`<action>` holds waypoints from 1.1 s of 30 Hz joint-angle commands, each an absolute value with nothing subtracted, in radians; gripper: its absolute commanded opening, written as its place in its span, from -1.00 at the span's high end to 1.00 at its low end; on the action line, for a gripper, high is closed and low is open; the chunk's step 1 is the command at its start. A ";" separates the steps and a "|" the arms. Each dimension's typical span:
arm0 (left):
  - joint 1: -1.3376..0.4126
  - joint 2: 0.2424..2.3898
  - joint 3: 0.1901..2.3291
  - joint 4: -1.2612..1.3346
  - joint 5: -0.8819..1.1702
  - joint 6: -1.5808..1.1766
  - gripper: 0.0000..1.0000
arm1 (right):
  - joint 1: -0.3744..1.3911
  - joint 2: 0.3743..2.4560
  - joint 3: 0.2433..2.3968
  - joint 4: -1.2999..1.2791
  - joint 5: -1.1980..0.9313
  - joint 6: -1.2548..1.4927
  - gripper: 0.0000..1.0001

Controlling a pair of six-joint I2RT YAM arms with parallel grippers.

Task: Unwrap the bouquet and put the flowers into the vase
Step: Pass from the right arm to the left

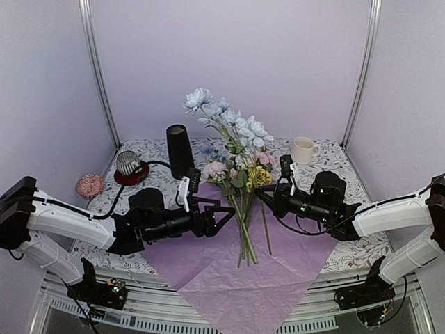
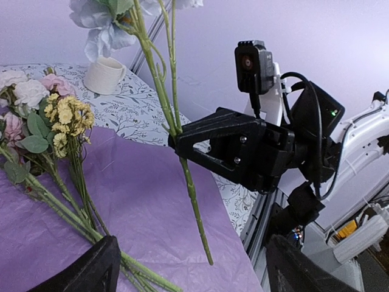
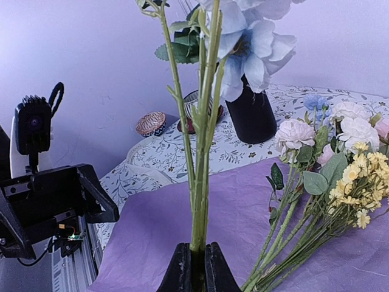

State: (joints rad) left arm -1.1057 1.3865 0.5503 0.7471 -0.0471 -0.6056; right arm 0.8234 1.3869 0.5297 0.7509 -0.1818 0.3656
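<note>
The pink-lilac paper sheet [image 1: 229,278] lies unfolded and flat beneath both pincers. Its near corner hangs over the front edge of the patterned table [image 1: 348,254] and is cut off at the bottom of the top view. On it, between the two pincers, lies the loose bunch of flowers [image 1: 240,177]. The pink, white and yellow heads point away from the arm bases and the green stems fan toward them. The heads overlap too much for the stems to be counted.

The right pincer [image 1: 260,197] is clamped shut on the pale blue spray [image 1: 254,129] and holds it nearly upright. The blooms stand well above the fingers. In the left wrist view the stem end [image 2: 194,201] dangles below the fingers, clear of the paper. In the right wrist view several thin green stalks [image 3: 197,182] run together into the closed fingers [image 3: 182,271], and the top blooms are cut off by the frame. Whether the spray brushes the lying bunch cannot be told.

The left pincer [image 1: 227,216] has its jaws spread wide and holds nothing. It points level toward the held spray's stalks, well above the lying stems. Its own camera shows only two dark fingertips [image 2: 91,271] at the bottom edge.

The matte black vase [image 1: 179,149] stands upright beyond the left pincer, apart from it. In the right wrist view a blue bloom hides its mouth. A cream mug [image 1: 302,149] stands beyond the right pincer. A striped cup [image 1: 128,163] sits on a red saucer, outward of the vase. Farther out lies a small pink patterned round thing [image 1: 89,185], too small to name.
</note>
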 commanded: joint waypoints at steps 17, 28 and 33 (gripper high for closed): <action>-1.026 1.637 0.770 0.956 0.057 -0.612 -0.23 | 0.821 1.401 0.523 0.856 -0.345 0.360 0.92; -1.005 1.661 0.798 0.936 0.068 -0.616 0.21 | 0.824 1.422 0.532 0.873 -0.397 0.362 0.92; -0.999 1.681 0.816 0.921 0.097 -0.629 0.32 | 0.824 1.429 0.535 0.873 -0.406 0.362 0.92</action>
State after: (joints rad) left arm -1.0168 1.6566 0.7837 0.9226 0.0643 -0.6209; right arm 0.8234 1.4158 0.5297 0.8314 -0.3809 0.3656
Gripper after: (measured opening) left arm 0.343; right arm 0.060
